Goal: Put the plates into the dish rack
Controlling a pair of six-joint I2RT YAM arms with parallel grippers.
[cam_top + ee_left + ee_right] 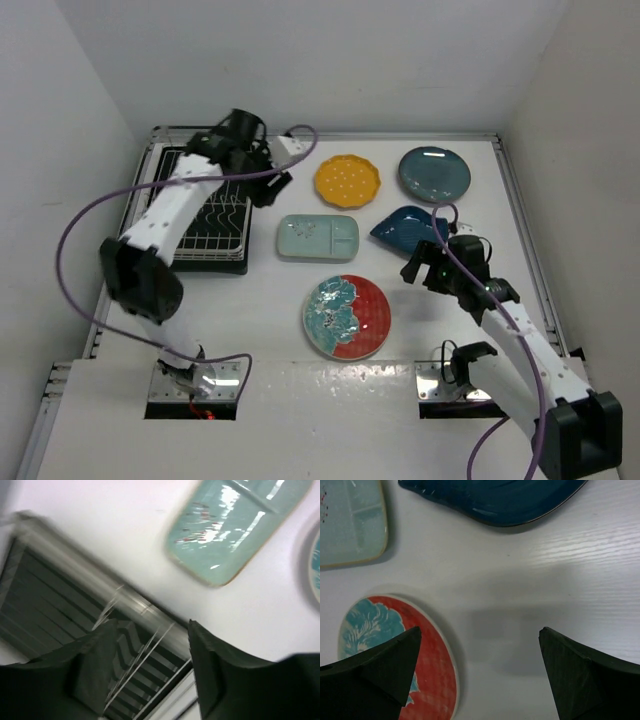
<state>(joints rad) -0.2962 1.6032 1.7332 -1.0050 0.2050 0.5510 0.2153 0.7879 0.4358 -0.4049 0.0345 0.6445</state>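
The black wire dish rack [225, 238] stands at the left with no plates in it. All the plates lie flat on the table: yellow scalloped [347, 181], dark teal round [435, 173], pale blue rectangular [318, 238], dark blue leaf-shaped [405, 226] and red-and-teal floral [347, 317]. My left gripper [272, 188] is open and empty over the rack's right edge [75, 605], with the pale blue plate [235, 525] beyond it. My right gripper [416, 268] is open and empty above bare table between the floral plate [390, 650] and the leaf plate [495, 497].
White walls enclose the table on the left, back and right. The left arm's purple cable [75, 230] loops out to the left of the rack. The pale blue plate's corner [350, 520] shows in the right wrist view. The floral plate's rim [315, 565] shows at the right edge of the left wrist view.
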